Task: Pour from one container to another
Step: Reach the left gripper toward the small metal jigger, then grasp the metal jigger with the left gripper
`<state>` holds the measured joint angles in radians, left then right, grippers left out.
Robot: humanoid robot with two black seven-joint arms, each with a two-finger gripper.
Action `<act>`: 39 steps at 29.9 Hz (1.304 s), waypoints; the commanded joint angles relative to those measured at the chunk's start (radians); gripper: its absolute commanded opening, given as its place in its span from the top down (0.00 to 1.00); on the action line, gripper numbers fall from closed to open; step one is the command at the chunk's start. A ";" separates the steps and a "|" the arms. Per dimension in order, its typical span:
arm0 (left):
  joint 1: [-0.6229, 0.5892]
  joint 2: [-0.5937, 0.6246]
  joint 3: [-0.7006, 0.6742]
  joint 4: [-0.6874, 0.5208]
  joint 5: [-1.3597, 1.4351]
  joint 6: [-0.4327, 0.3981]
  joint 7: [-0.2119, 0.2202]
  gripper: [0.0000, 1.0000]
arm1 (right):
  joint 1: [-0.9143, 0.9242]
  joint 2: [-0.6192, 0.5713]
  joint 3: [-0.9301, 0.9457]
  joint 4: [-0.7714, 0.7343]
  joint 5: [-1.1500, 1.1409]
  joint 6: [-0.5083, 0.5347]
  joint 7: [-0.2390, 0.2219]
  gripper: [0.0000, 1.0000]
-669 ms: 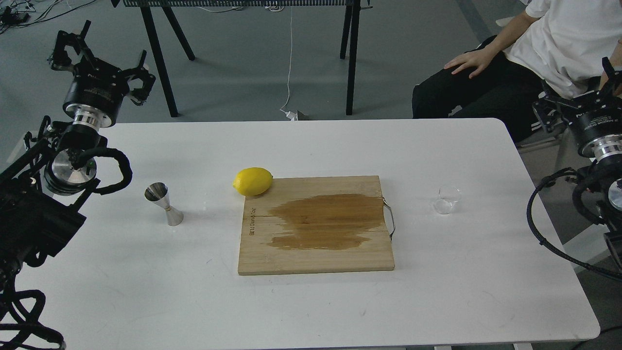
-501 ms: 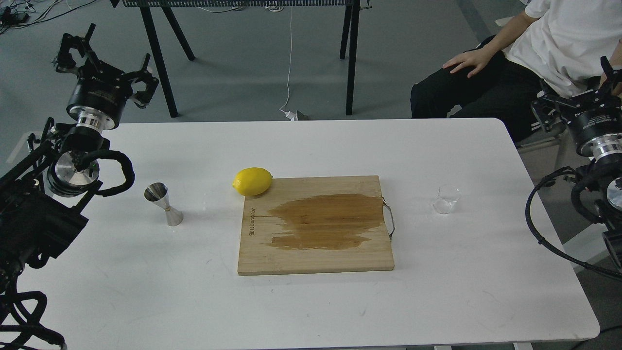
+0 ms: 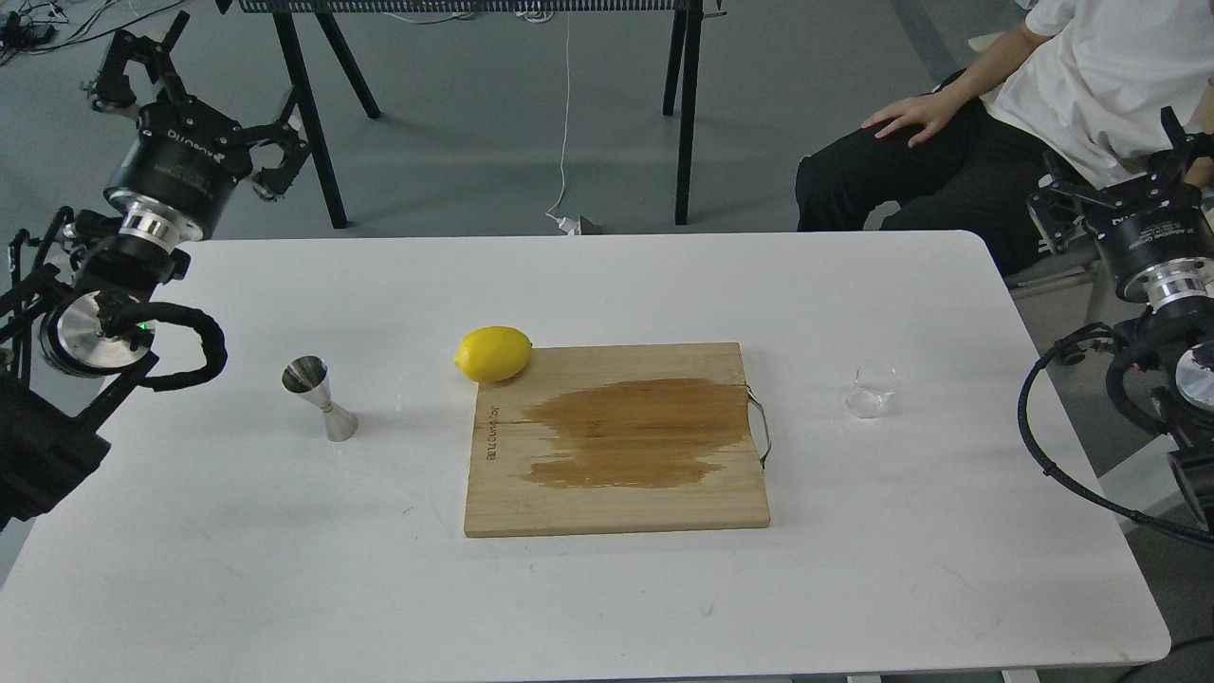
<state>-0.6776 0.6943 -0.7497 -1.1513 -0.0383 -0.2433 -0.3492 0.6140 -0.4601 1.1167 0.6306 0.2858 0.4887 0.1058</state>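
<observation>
A white bench (image 3: 588,588) stands on a grey floor, and behind it there are black legs of another stand (image 3: 313,114).

At the far left, the left tool (image 3: 190,95) is raised above the back left corner of the bench. Its 2 fingers are spread wide and nothing is between them. It is well apart from everything on the bench.

Next comes the metal jigger (image 3: 319,397). It stands on the bare bench, on the left side, tilted a little in this view, with its open cone up. It is near the lemon but does not touch it.

The yellow lemon (image 3: 493,354) lies at the back left corner of the wooden board (image 3: 616,512), touching its edge. The board lies flat in the middle of the bench and has a big dark wet stain (image 3: 635,432). A metal handle (image 3: 762,429) is on its right side.

To the right of the board, apart from it, the glass cup (image 3: 873,388) stands alone on the bench. I cannot tell if there is something inside.

At the far right, the right tool (image 3: 1133,185) hangs beyond the bench edge, well apart from the cup. It is dark and partly cut, but its fingers are spread wide. Behind it a person in a white shirt (image 3: 1100,76) sits with 1 hand on the knee.
</observation>
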 commanded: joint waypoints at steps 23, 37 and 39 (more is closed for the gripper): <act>0.236 0.452 0.357 -0.461 1.247 0.524 0.001 0.05 | -0.051 -0.002 0.009 -0.014 -0.001 0.000 0.022 0.00; 0.257 0.268 0.584 -0.046 1.710 0.732 0.003 0.06 | -0.056 -0.002 0.009 -0.017 -0.001 0.000 0.022 0.00; 0.259 0.200 0.582 0.051 1.709 0.732 -0.001 0.09 | -0.057 -0.002 0.008 -0.017 -0.001 0.000 0.022 0.00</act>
<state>-0.4198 0.9771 -0.1677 -1.2184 1.6623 0.4878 -0.3454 0.5580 -0.4616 1.1260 0.6135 0.2852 0.4887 0.1274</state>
